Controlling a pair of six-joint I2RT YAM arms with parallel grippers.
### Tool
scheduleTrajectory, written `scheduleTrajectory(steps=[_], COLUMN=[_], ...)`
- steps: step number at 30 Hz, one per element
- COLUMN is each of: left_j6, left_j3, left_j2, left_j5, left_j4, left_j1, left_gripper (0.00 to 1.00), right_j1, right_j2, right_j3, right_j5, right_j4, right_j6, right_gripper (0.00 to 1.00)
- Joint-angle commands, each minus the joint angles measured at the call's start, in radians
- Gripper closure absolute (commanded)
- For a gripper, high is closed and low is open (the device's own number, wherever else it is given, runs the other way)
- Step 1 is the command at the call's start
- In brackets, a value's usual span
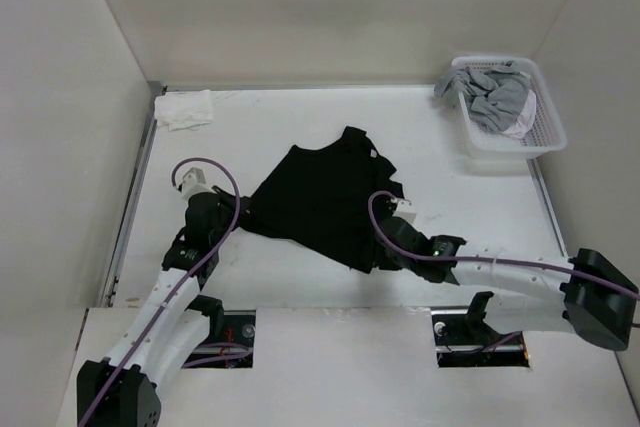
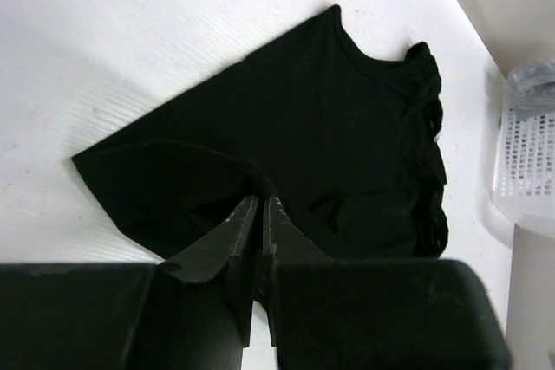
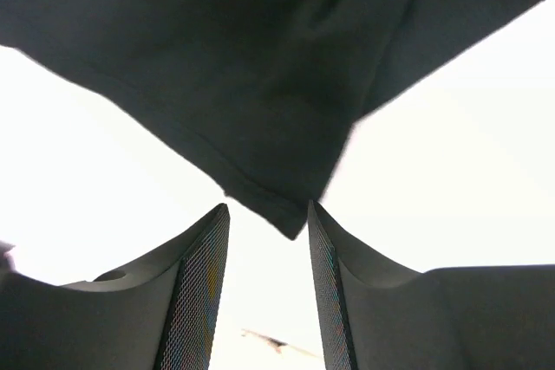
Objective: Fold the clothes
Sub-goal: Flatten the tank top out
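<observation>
The clothes [image 1: 320, 197], one black short-sleeved garment, lie crumpled in a rough triangle on the white table. My left gripper [image 1: 240, 209] is at its left corner. In the left wrist view the jaws [image 2: 262, 201] are shut, with a ridge of the black fabric [image 2: 329, 119] pinched at their tips. My right gripper [image 1: 385, 247] is at the garment's near right corner. Seen from the right wrist, it [image 3: 267, 210] stands open, and a hemmed corner of the fabric [image 3: 251, 67] points down between the fingertips without being gripped.
A white basket [image 1: 545, 137] with grey garments [image 1: 495, 97] stands at the back right, and its wall [image 2: 529, 153] also shows in the left wrist view. A small white cloth [image 1: 185, 109] lies at the back left. Walls close in the table on three sides.
</observation>
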Motion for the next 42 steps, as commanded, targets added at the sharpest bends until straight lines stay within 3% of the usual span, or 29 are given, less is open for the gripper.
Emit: scheduleTrajectory(steps=[1, 9, 23, 35, 42], left_j6=[0.000, -0.002, -0.005, -0.005, -0.008], left_j3=[-0.010, -0.025, -0.020, -0.022, -0.004], left_j2=[-0.021, -0.042, -0.010, -0.012, -0.024], left_j5=[0.038, 0.038, 0.043, 0.043, 0.043], left_j4=[0.070, 0.078, 0.116, 0.116, 0.113], left_j1=[-0.023, -0.046, -0.057, -0.052, -0.045], left_gripper=[0.96, 0.96, 0.96, 0.96, 0.96], right_j1=[0.040, 0.102, 0.137, 0.132, 0.137], right_j2=[0.071, 0.205, 0.277, 0.273, 0.077], right_j3=[0.049, 0.154, 0.149, 0.112, 0.112], right_j5=[0.083, 0.195, 0.150, 0.146, 0.290], right_j4=[-0.044, -0.215, -0.196, -0.179, -0.278], right_j6=[0.082, 0.156, 0.220, 0.229, 0.246], right_gripper=[0.54, 0.55, 0.60, 0.86, 0.96])
